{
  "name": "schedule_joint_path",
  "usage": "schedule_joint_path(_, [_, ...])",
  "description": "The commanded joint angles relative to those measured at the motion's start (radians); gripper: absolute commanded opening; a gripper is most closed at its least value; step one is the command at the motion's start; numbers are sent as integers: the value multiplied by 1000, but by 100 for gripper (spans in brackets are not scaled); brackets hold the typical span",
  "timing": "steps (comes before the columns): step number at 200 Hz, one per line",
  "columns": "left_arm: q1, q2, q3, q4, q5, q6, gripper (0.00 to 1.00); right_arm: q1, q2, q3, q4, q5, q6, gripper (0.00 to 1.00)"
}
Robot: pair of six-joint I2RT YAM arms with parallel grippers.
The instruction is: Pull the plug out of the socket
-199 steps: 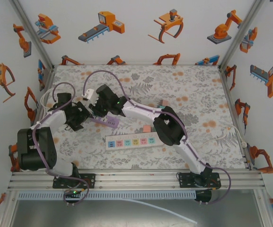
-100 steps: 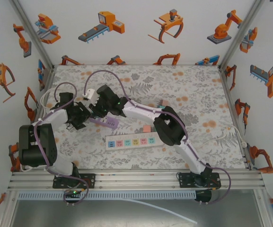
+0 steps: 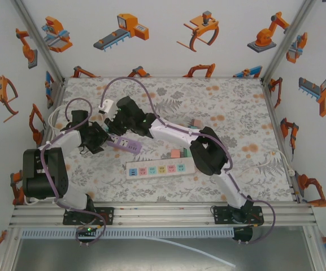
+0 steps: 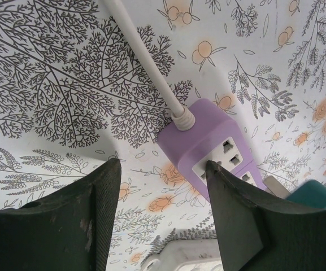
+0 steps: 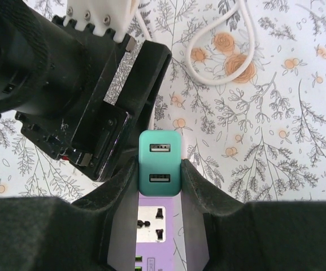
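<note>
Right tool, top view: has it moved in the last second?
Yes. The right tool, gripping the teal plug, has edged slightly away from the white power strip, up the picture.

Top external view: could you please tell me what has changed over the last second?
The right hand, shut on the teal two-port USB plug, drew slightly toward the far side, and its arm's elbow swung right and nearer. The left hand, the purple plastic socket strip and the white socket strip stayed in place.
</note>
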Motion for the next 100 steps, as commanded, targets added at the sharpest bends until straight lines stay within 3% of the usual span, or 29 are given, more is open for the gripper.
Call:
schedule_joint_path(1, [0,2,-13,-64,-87,11,59,6,-82,-34,55,23,23,21])
schedule_joint_path(71, [-2,-194,48,-59,8,37,62,3,-282,-214,113,209,141,22])
schedule_joint_path(100, [-5,-291,60,-24,138,115,63,-12,-409,-350,155,306,246,22])
